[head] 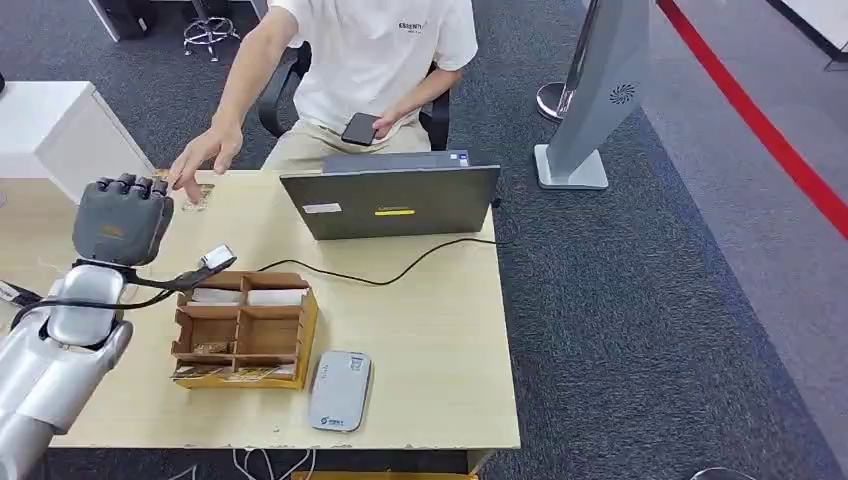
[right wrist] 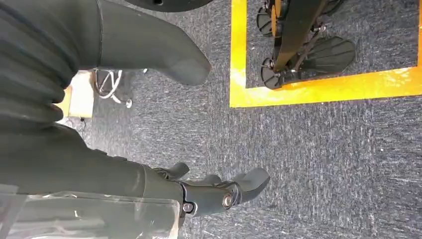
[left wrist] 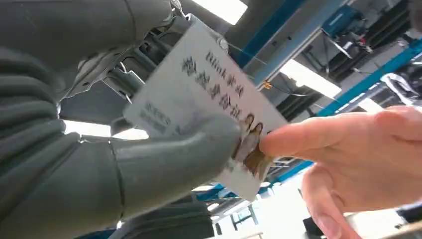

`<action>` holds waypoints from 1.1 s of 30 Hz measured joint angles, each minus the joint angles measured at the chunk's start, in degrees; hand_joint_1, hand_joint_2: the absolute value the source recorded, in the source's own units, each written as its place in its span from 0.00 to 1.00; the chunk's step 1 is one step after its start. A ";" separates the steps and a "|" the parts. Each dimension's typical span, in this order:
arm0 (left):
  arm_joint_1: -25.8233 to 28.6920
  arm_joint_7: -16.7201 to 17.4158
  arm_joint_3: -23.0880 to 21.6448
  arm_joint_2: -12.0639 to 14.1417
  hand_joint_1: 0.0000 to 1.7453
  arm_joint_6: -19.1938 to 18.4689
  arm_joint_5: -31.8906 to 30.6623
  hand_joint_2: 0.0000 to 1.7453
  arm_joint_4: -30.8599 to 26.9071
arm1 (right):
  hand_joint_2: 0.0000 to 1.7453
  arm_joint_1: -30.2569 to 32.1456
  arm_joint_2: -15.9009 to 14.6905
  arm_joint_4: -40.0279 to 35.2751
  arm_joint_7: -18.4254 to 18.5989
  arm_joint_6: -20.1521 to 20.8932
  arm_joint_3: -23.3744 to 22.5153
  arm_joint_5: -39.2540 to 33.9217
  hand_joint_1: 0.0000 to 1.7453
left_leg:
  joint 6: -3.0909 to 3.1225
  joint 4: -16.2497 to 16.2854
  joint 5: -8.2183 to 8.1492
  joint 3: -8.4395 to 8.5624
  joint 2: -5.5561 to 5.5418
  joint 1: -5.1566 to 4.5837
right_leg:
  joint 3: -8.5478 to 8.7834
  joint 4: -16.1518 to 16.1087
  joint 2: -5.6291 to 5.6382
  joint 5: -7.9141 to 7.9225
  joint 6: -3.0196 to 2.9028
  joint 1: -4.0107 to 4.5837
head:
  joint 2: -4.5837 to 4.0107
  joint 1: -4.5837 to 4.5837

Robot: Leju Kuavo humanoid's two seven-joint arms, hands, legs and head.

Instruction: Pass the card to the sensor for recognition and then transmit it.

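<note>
My left hand [head: 122, 220] is raised over the far left part of the surface [head: 440, 330], back of the hand facing my head cam. On the left wrist cam the card [left wrist: 199, 94] is pinched between the thick thumb [left wrist: 174, 159] and the darker fingers [left wrist: 129, 74] behind it, so it's firmly held. It's a white card with printed characters and a small photo near one end. A person's hand [left wrist: 358, 149] is right there, one fingertip touching the card's edge by the photo. From the head cam, that person sits across the surface, arm stretched toward my hand, phone [head: 360, 129] in their other hand.

The sensor [head: 340, 390], a flat grey pad, lies on the near side, just beside a wooden organizer [head: 245, 330]. A laptop [head: 395, 200] sits further back with a cable [head: 400, 270] running from it.

My right hand [right wrist: 209, 191] hangs down over grey carpet [right wrist: 323, 149], fingers loosely apart and holding nothing.
</note>
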 joint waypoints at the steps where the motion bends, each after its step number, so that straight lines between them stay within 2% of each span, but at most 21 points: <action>1: 0.42 -1.12 0.60 -0.45 0.00 0.00 0.00 1.00 -0.02 | 1.00 0.00 0.00 0.00 0.02 0.02 0.00 0.02 0.00 | 0.00 0.00 0.00 0.00 0.00 0.00 | 0.00 0.00 0.00 0.00 0.00 0.00 | 0.00 0.00; 5: 3.43 -4.01 2.53 -2.49 0.00 -0.41 0.00 1.00 -2.24 | 1.00 0.02 0.00 0.00 0.13 -0.07 0.00 0.00 0.00 | 0.02 0.00 -0.01 0.00 0.01 -0.02 | 0.00 -0.01 0.00 0.00 0.00 -0.01 | 0.00 0.00; 10: 9.67 -6.71 3.52 -5.36 0.00 -3.72 0.00 1.00 -11.94 | 1.00 0.05 0.00 0.00 0.15 -0.20 -0.15 -0.39 0.00 | 0.06 0.00 -0.04 -0.01 0.01 -0.04 | 0.00 -0.06 0.00 -0.02 0.03 -0.03 | 0.00 0.02; 16: 16.85 -9.33 4.09 -8.70 0.00 -4.85 0.02 1.00 -24.10 | 1.00 0.15 0.00 0.00 -0.48 -0.70 -0.83 -1.20 0.00 | 0.08 0.00 -0.07 -0.04 0.02 -0.05 | 0.00 -0.09 0.01 -0.03 0.04 -0.03 | 0.00 0.00; 23: 26.70 -11.38 4.06 -9.81 0.00 -4.48 0.09 1.00 -38.67 | 1.00 0.56 0.00 0.00 -0.85 -1.79 -3.06 -3.06 0.00 | 0.07 -0.01 -0.09 -0.03 0.03 -0.04 | -0.03 -0.10 0.01 -0.05 0.05 -0.02 | 0.00 0.00; 29: 29.77 -11.80 4.06 -9.90 0.00 -4.81 0.33 1.00 -43.62 | 1.00 0.64 0.00 0.00 -0.70 -1.99 -3.63 -3.50 0.00 | 0.07 -0.02 -0.08 -0.02 -0.01 -0.03 | 0.01 -0.09 -0.04 -0.05 0.05 -0.02 | 0.00 0.00; 32: 32.09 -11.93 4.06 -9.75 0.00 -8.40 0.59 1.00 -45.40 | 1.00 0.67 0.02 0.00 -0.33 -2.12 -4.68 -4.68 0.00 | 0.07 -0.02 -0.08 0.00 0.01 -0.03 | 0.02 -0.09 -0.02 -0.04 0.05 -0.02 | 0.00 0.00; 33: 33.63 -11.51 4.04 -9.33 0.00 -12.27 1.36 1.00 -46.16 | 1.00 0.78 0.07 0.00 -0.15 -1.73 -5.12 -5.14 0.00 | 0.07 -0.02 -0.08 0.00 0.03 -0.03 | 0.02 -0.09 -0.01 -0.05 0.05 -0.02 | 0.00 0.00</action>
